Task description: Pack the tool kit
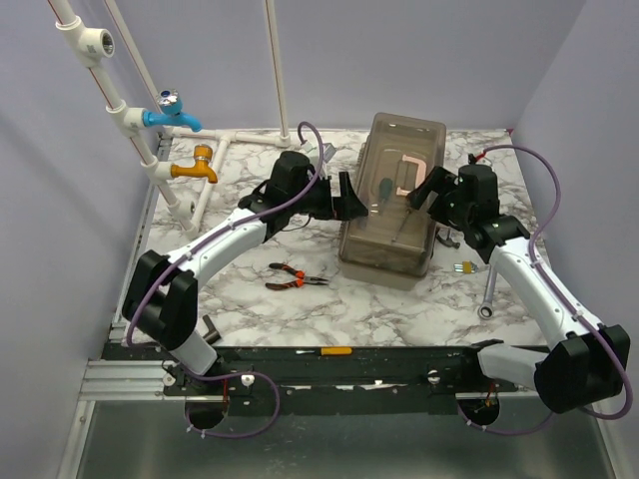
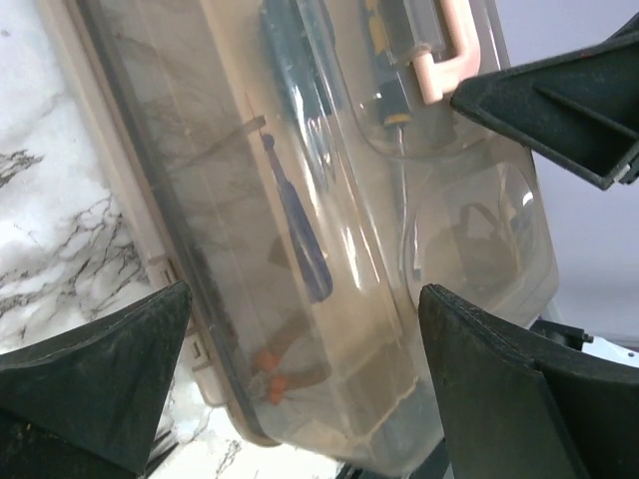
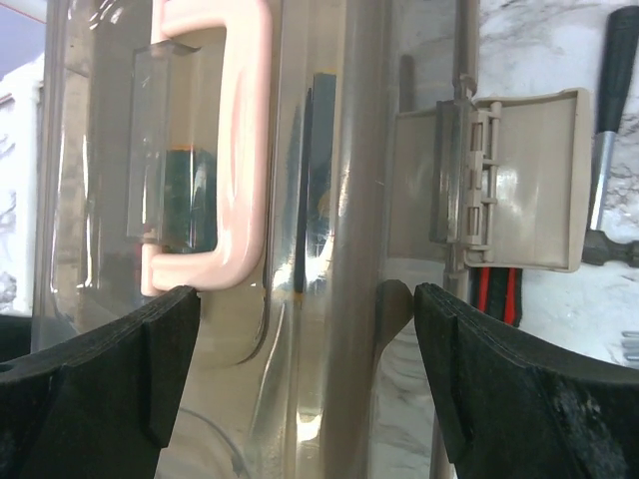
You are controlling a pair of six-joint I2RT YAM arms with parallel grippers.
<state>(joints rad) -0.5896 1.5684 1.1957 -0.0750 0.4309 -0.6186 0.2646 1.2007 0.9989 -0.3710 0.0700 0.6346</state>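
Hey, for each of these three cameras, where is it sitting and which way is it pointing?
Top external: above and behind the arms, looking down at the marble table and toolbox; the left arm and right arm show whole.
Left wrist: on the left arm, facing the toolbox's smoky lid from its side; the left fingers frame the bottom.
Right wrist: on the right arm, facing the pink handle and a latch; the right fingers frame the bottom.
Shared: both wrist views show the pink handle.
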